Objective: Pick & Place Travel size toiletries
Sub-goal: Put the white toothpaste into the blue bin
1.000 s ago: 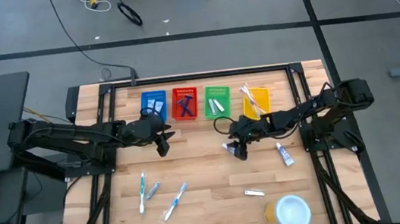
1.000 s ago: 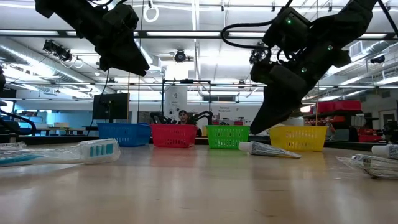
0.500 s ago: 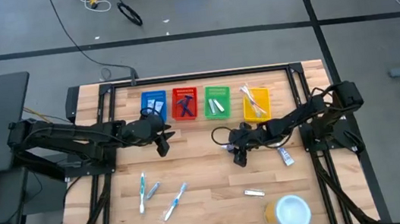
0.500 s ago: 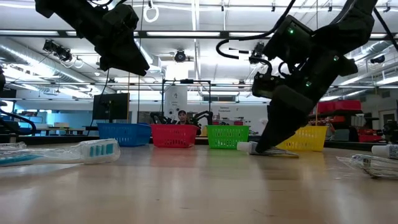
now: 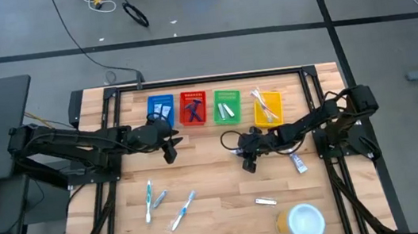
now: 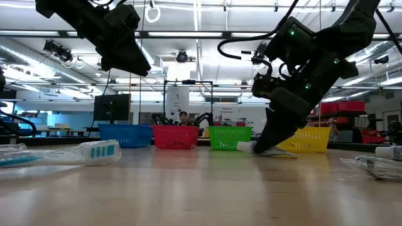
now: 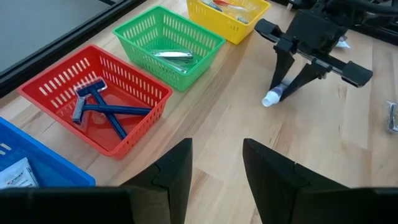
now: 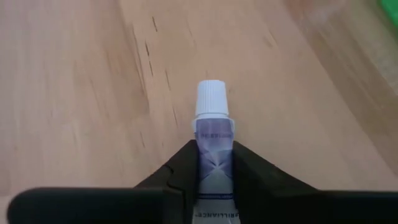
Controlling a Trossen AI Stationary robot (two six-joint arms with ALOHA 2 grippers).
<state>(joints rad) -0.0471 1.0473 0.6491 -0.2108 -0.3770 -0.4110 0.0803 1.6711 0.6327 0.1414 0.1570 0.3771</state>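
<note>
My right gripper [image 5: 245, 157] is down at the table's middle, shut on a small white-and-blue tube [image 8: 213, 134] with a white cap [image 7: 271, 98]. My left gripper [image 5: 170, 150] hangs open above the table in front of the blue basket [image 5: 162, 109] and the red basket [image 7: 93, 106], touching nothing. Three toothbrushes [image 5: 150, 199] [image 5: 160, 196] [image 5: 182, 210] lie flat near the left front. Another tube [image 5: 298, 162] and a silvery packet [image 5: 265, 201] lie on the right. Razors [image 7: 99, 109] lie in the red basket. My right gripper pinches the tube's body [image 8: 214, 146] just behind the cap, one finger on each side. The fingers [image 6: 267, 141] slant down from above and from the table's right. The tube lies along the table top, its cap [image 6: 244, 147] pointing toward the left.
Four baskets stand in a row at the far edge: blue, red, green [image 5: 227, 105] and yellow [image 5: 267, 106], all four holding items. A round white-and-yellow container [image 5: 302, 221] sits at the near right. Several items lie on the wood between the arms and the near edge.
My right gripper has come down from above the table onto the tube, its fingertips now at the table top around the tube's cap end. The left arm has kept still.
</note>
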